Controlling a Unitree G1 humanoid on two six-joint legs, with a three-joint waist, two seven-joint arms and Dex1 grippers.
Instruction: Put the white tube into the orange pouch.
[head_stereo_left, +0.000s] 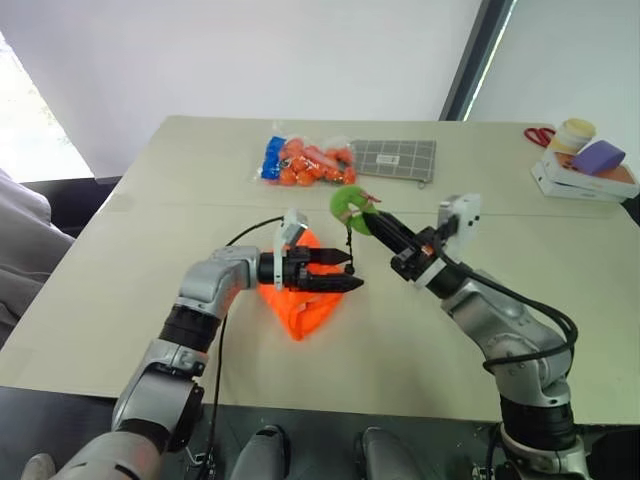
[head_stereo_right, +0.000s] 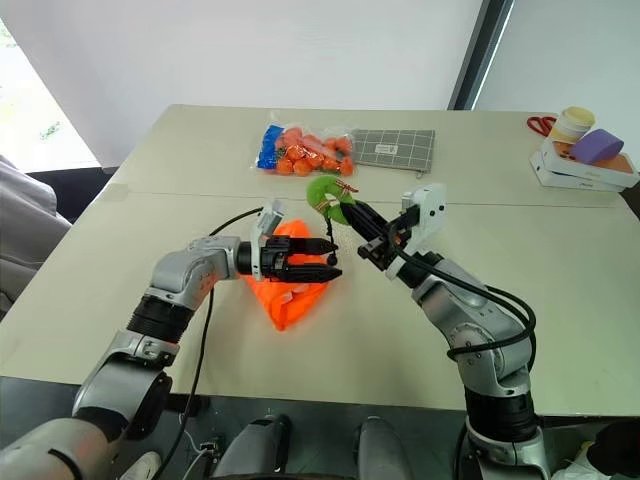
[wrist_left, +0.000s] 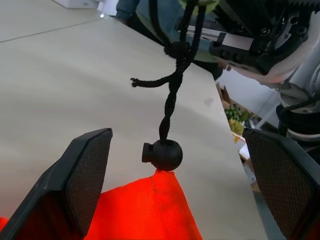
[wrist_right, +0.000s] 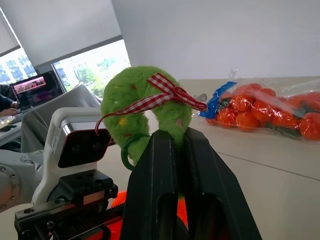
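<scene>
Orange pouch (head_stereo_left: 300, 305) slumped on the bench (head_stereo_left: 200, 170), a little toward 6 o'clock from the middle, with the pointed end nearest the robot and the gathered mouth at the far end. Clear bag of orange items (head_stereo_left: 310, 160) well apart at 12 o'clock from it, and no part of this job.

Left pincer (head_stereo_left: 350, 272) reaching in from 9 o'clock, level above the mouth end of the pouch, pads spread wide and clamped on nothing. In the left wrist view, gaping on either side of the neck of the fabric without touching it.

Right pincer (head_stereo_left: 368, 215) coming from 4 o'clock, fingers pressed together and pinching the green fuzzy ring, held up off the bench at 1 o'clock from the pouch.

Black cord (wrist_left: 172, 95) running taut and twisted from the ring down to a round black toggle (wrist_left: 162, 154), sitting right on the bunched neck.

White tube: nowhere to point to; cannot tell whether already inside the fabric or yet to be fetched.

Judged stage: early or middle, working at the closure. Mouth looks drawn tight, not open wide enough for anything to go in. Probably left to do: grip the neck or the toggle, loosen the cord, spread the mouth, then bring the tube and drop it in.
</scene>
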